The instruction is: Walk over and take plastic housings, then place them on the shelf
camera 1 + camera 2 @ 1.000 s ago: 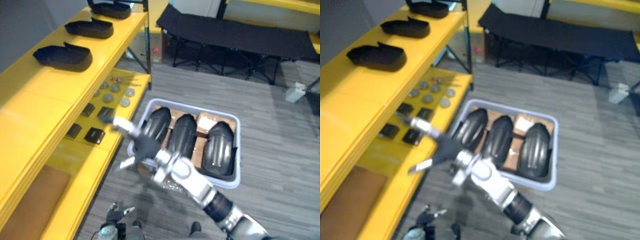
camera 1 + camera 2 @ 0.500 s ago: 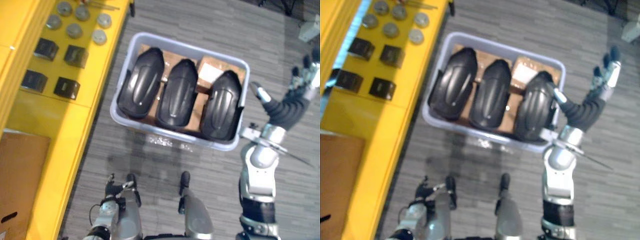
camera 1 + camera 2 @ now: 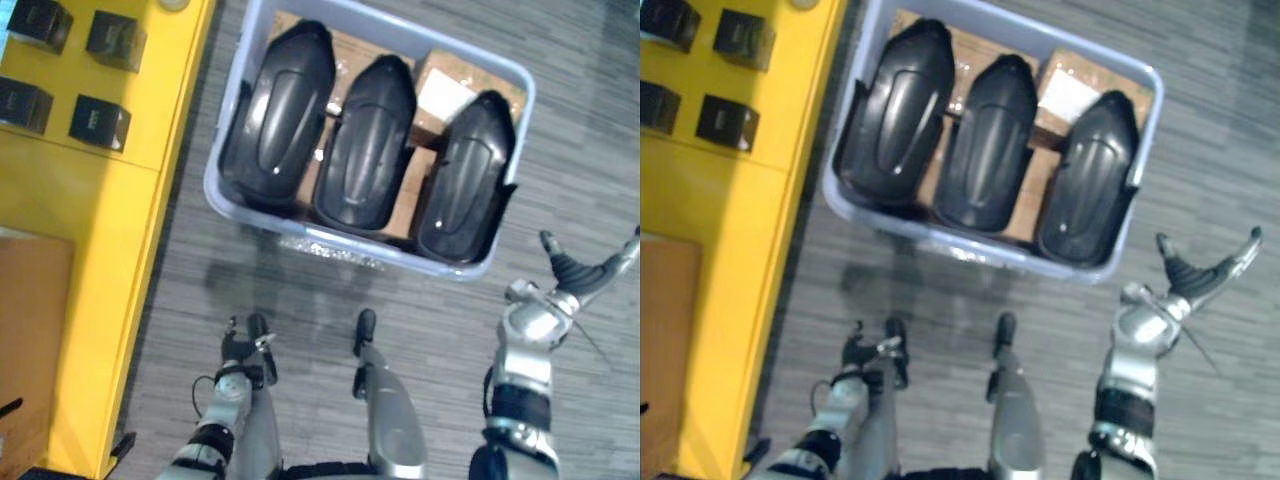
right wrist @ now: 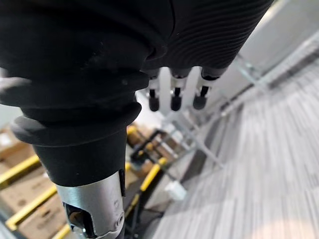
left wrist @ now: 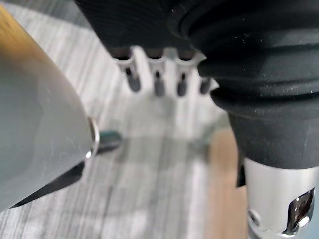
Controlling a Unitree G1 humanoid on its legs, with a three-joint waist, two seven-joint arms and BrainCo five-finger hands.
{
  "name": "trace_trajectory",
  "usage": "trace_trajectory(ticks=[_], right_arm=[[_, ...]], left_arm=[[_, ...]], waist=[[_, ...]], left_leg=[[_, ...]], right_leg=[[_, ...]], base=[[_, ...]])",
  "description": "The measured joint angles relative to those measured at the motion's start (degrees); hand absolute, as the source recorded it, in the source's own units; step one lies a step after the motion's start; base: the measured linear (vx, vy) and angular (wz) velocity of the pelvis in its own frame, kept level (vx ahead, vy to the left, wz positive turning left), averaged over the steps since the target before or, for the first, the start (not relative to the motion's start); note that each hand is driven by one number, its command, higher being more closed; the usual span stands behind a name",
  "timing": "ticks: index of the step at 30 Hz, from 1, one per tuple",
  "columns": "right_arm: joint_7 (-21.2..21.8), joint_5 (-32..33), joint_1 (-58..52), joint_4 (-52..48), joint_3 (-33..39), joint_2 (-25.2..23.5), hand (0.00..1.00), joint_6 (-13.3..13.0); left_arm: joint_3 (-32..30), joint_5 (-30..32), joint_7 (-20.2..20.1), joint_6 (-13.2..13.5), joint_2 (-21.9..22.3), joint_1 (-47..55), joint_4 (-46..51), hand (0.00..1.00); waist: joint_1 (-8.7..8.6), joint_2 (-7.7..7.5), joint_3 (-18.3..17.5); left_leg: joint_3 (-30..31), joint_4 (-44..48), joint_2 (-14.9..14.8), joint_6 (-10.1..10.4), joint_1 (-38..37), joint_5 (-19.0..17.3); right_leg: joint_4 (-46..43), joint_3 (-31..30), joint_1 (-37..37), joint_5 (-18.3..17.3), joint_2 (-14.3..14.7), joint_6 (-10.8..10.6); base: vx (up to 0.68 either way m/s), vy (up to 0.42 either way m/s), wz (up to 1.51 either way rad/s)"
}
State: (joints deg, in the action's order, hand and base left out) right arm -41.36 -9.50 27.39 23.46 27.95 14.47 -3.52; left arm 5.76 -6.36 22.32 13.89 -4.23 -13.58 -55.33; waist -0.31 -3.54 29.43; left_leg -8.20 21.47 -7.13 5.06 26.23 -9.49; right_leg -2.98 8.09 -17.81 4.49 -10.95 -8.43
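Note:
Three black plastic housings lie side by side in a pale grey bin [image 3: 340, 243] on the floor: left housing [image 3: 280, 120], middle housing [image 3: 368, 140], right housing [image 3: 470, 175]. My right hand [image 3: 1195, 272] hangs open in the air to the right of the bin and just nearer than it. Its straight fingers [image 4: 172, 94] hold nothing. My left hand [image 3: 240, 350] is low by my side, nearer than the bin. Its fingers [image 5: 154, 79] are relaxed and empty.
A yellow shelf [image 3: 90, 200] runs along the left, carrying small black boxes [image 3: 98, 120] and a brown panel [image 3: 30, 330]. Cardboard boxes [image 3: 445, 85] lie under the housings in the bin. Grey striped floor [image 3: 590, 150] spreads to the right of the bin.
The camera has tilted down, so the bin now sits high in the picture. My right arm has swung from in front of the bin to its right and dropped lower.

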Motion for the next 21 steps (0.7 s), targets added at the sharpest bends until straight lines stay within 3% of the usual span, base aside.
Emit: trace_trajectory(ticks=[6, 9, 16, 21], right_arm=[[1.3, 8.5, 10.6, 16.9, -5.4, 12.6, 0.0, -0.4], [2.9, 9.9, 13.2, 20.8, -7.7, 14.0, 0.0, -0.4], [6.4, 11.1, 18.7, 27.6, -14.6, 18.9, 0.0, -0.4], [8.9, 11.1, 23.0, 30.0, -18.7, 19.1, 0.0, -0.4]], left_arm=[[0.1, -2.1, 0.1, 0.8, 0.2, -0.5, -0.2, 0.0], [0.0, -2.9, 0.1, 1.0, -0.1, -0.6, -0.6, 0.0], [0.1, -5.1, -0.1, 1.7, 0.2, -0.6, -1.3, 0.0], [0.3, -5.2, -0.4, 2.4, 0.1, -0.8, -1.5, 0.0]], waist=[[1.09, 1.34, 0.7], [1.13, 1.38, 0.7], [1.2, 3.17, 0.7], [1.47, 3.65, 0.5]], left_leg=[[1.6, 0.0, 0.4, 0.0, 0.3, 0.0], [1.8, 0.0, 0.7, 0.0, 0.3, 0.0], [3.6, -0.2, 1.9, -1.0, 1.8, 0.6], [4.2, -0.3, 2.9, -1.9, 3.5, 1.3]], right_leg=[[-0.5, 0.0, 0.0, 0.4, -0.2, -0.5], [-0.5, 0.0, -0.1, 0.6, -0.4, -0.7], [0.9, 1.4, -0.4, 4.4, -1.1, -0.7], [1.9, 1.7, -1.3, 6.3, -1.7, -0.6]], base=[[-0.01, -0.004, 0.08], [0.0, 0.0, 0.02], [-0.04, 0.047, 0.08], [-0.07, 0.06, 0.08]])
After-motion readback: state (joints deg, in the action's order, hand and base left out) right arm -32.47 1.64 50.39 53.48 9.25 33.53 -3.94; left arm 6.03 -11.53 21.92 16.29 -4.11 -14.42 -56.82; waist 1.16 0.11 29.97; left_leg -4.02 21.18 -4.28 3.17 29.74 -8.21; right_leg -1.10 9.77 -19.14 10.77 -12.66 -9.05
